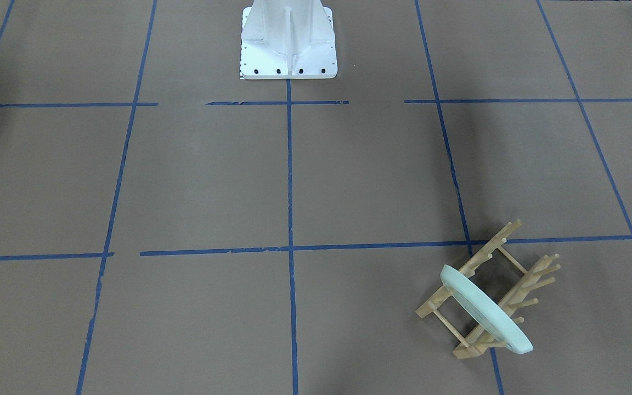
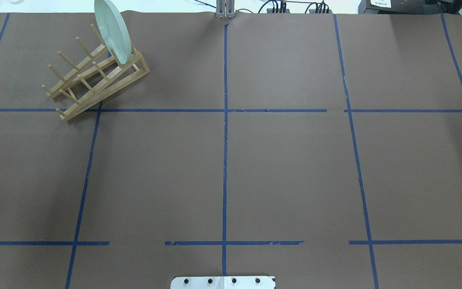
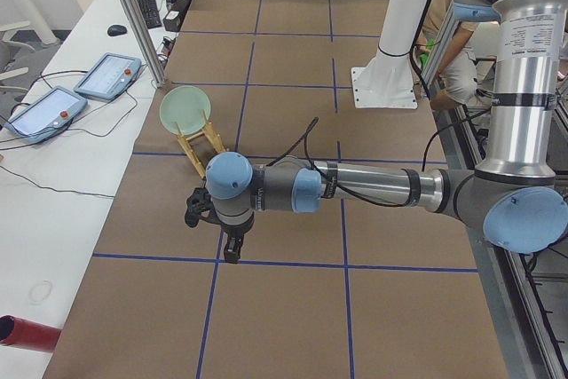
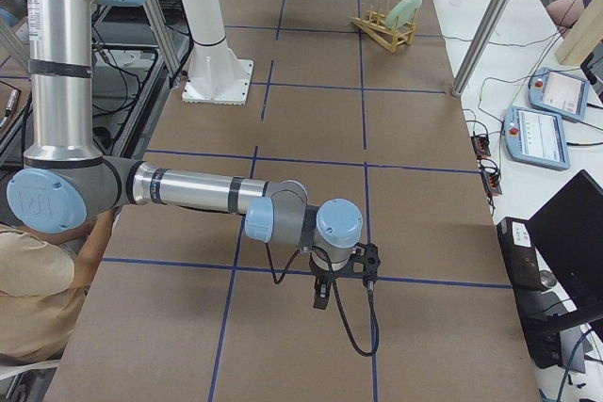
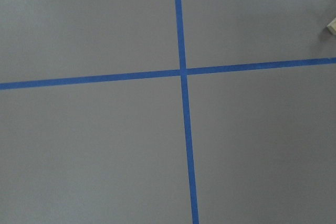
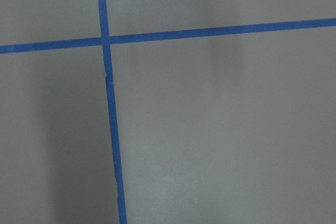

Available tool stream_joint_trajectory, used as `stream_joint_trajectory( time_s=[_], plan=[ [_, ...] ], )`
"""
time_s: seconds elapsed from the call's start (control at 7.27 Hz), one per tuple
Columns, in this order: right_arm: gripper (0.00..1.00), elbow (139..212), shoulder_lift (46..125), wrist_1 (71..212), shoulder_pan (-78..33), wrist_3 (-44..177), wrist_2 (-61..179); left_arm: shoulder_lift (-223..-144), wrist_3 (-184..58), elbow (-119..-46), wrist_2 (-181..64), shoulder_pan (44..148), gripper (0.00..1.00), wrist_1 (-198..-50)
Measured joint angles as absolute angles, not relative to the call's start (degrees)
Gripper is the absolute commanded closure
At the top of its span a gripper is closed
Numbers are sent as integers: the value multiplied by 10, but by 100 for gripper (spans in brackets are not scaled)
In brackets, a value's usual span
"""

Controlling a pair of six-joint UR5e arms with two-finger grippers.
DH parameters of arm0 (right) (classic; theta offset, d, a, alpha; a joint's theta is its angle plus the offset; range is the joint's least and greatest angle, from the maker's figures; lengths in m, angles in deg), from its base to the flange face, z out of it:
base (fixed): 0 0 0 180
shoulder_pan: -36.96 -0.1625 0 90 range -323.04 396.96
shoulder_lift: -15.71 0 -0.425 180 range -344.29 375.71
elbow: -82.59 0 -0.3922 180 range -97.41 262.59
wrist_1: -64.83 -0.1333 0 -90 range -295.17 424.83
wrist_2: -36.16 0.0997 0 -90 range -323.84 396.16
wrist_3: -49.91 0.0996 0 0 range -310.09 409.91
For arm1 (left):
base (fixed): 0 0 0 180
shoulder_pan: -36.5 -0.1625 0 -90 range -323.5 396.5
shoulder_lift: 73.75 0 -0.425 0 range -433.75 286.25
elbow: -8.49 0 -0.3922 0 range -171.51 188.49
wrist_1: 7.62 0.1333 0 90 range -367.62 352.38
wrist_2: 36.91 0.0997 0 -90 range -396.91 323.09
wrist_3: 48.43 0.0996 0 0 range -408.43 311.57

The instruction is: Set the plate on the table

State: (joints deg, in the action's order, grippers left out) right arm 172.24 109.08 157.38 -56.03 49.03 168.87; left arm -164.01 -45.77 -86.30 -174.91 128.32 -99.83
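The pale mint-green plate [image 1: 486,310] stands on edge in the end slot of a light wooden pegged rack [image 1: 483,255] on the brown table [image 1: 212,181]. In the overhead view the plate [image 2: 112,32] and rack [image 2: 94,86] are at the far left. My left gripper [image 3: 232,250] shows only in the exterior left view, hanging over the table some way on the near side of the plate [image 3: 185,106]. My right gripper [image 4: 322,297] shows only in the exterior right view, far from the plate [image 4: 407,8]. I cannot tell whether either is open or shut. Both wrist views show only paper and blue tape, save for a small corner of the rack at the right edge of the left one.
The white robot base [image 1: 288,38] stands at the table's middle edge. Teach pendants [image 3: 106,75] lie on a white side bench, and a red cylinder [image 3: 27,333] lies near its end. A person [image 4: 38,308] sits beside the robot.
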Motion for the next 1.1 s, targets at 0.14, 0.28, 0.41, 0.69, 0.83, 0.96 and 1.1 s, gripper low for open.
stream_joint_trajectory(
  time_s=[0.14,0.28,0.41,0.69,0.83,0.96,1.1],
  plan=[
    [0,1722,1091,1574,-560,490,1689,-1647,-559,-863,-1754,1259,0,-1059],
    [0,1722,1091,1574,-560,490,1689,-1656,-689,-860,-1760,1233,0,-1133],
    [0,1722,1091,1574,-560,490,1689,-1678,-840,-843,-1763,1207,0,-1223],
    [0,1722,1091,1574,-560,490,1689,-1759,-1090,-782,-1761,1154,0,-1361],
    [0,1722,1091,1574,-560,490,1689,-1797,-1192,-760,-1745,1126,0,-1405],
    [0,1722,1091,1574,-560,490,1689,-1822,-1280,-744,-1709,1105,0,-1453],
    [0,1722,1091,1574,-560,490,1689,-1841,-1362,-724,-1666,1088,0,-1519]
  ],
)
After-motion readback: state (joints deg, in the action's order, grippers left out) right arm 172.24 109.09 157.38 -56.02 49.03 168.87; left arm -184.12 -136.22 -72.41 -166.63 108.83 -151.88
